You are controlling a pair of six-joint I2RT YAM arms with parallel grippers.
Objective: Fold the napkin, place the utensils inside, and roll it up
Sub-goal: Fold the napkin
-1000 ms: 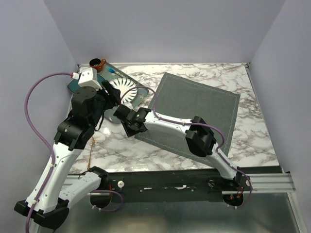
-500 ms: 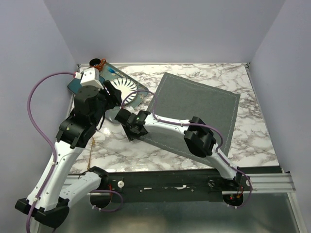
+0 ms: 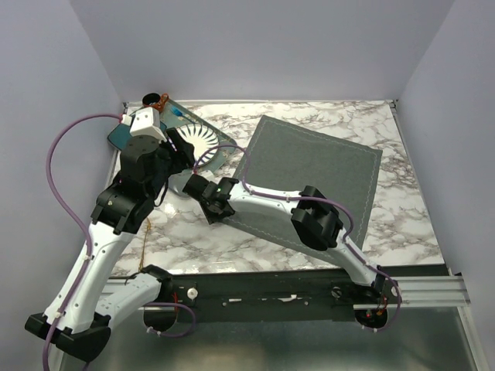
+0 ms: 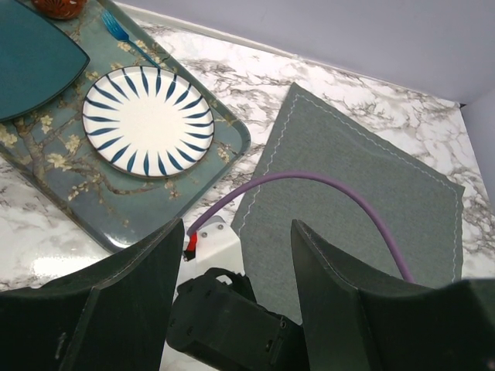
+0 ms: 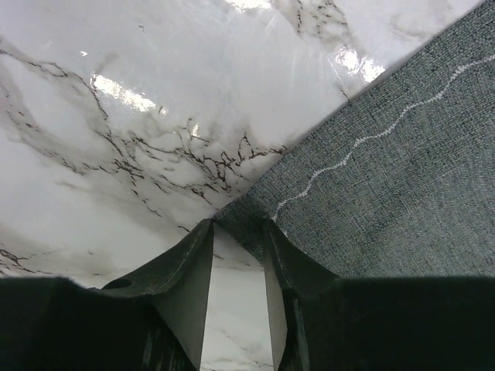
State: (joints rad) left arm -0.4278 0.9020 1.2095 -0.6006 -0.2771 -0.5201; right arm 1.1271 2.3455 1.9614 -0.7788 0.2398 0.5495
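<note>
Right end effector (image 5: pixel 240 226) low at napkin (image 5: pixel 402 162) corner, arm (image 3: pixel 271 202) stretched leftward

No legible text, label or number anywhere

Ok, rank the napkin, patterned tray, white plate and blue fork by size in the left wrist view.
napkin and patterned tray: too alike to rank, both partly hidden
white plate
blue fork

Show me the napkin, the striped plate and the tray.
napkin (image 3: pixel 325 158), top view, its bare middle
striped plate (image 4: pixel 147 120), left wrist view, its centre
tray (image 4: pixel 108 205), left wrist view, bare floor below plate
</note>
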